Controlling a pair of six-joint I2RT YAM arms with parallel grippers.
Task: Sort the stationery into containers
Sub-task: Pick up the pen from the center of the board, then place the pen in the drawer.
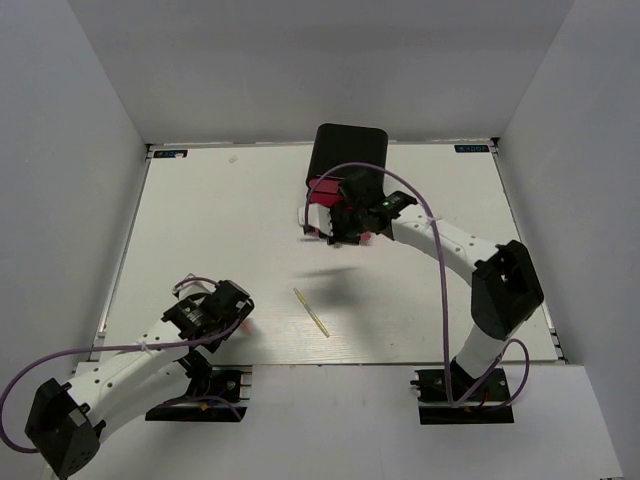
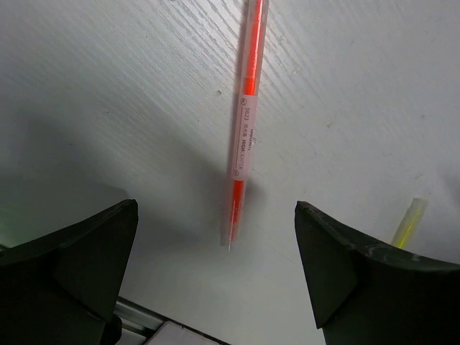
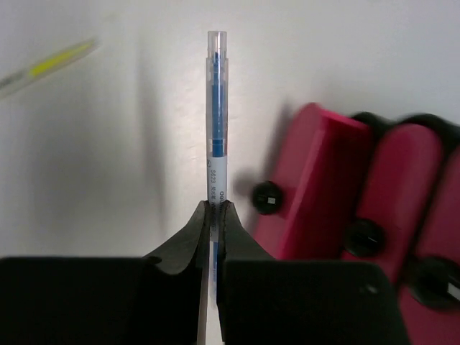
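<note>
My right gripper (image 3: 215,215) is shut on a thin blue-grey pen (image 3: 217,108), held just left of the three pink drawer fronts (image 3: 330,194) with round black knobs (image 3: 267,197). The leftmost drawer front stands out further than the other two. In the top view the right gripper (image 1: 335,225) hangs in front of the black cabinet (image 1: 350,150). My left gripper (image 2: 215,244) is open, low over the table, with a red-orange stick (image 2: 244,122) lying just ahead between its fingers. A yellow stick (image 1: 311,312) lies mid-table; it also shows in the left wrist view (image 2: 408,224) and the right wrist view (image 3: 50,66).
The white table (image 1: 200,230) is walled on three sides. Its near edge rail (image 2: 144,320) lies just behind the left gripper (image 1: 240,315). The right arm's purple cable (image 1: 435,250) loops over the arm.
</note>
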